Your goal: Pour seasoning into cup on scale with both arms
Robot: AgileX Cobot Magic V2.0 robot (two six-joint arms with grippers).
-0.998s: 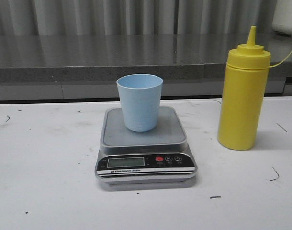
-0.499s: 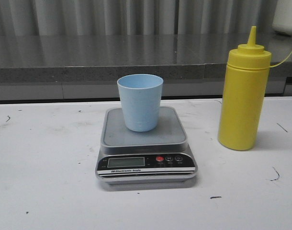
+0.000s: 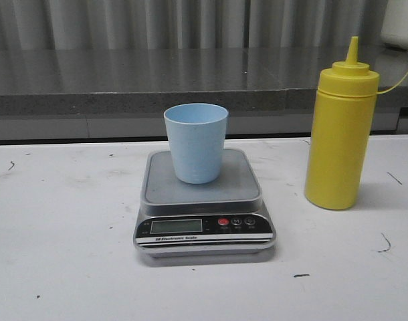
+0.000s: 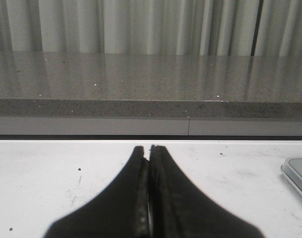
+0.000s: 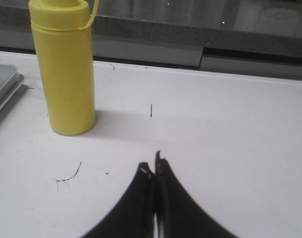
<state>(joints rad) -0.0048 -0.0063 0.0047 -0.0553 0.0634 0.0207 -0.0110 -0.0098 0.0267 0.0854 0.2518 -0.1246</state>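
Note:
The pale blue cup (image 3: 196,142) stands upright on the steel platform of the silver-grey scale (image 3: 202,200) at the middle of the white table. To its right, the tall yellow seasoning bottle (image 3: 341,127) stands upright on the table; the right wrist view shows this seasoning bottle (image 5: 66,67) ahead and off to one side. My left gripper (image 4: 148,148) is shut and holds nothing, well above the bare table, with a corner of the scale (image 4: 297,173) at that view's edge. Shut and empty as well, my right gripper (image 5: 153,166) hovers short of the bottle. Neither arm appears in the front view.
A grey stone ledge (image 3: 157,80) runs along the back of the table with a ribbed wall behind it. The white tabletop (image 3: 63,221) has small dark scuff marks. A thin yellow strap (image 3: 401,80) hangs from the bottle's cap.

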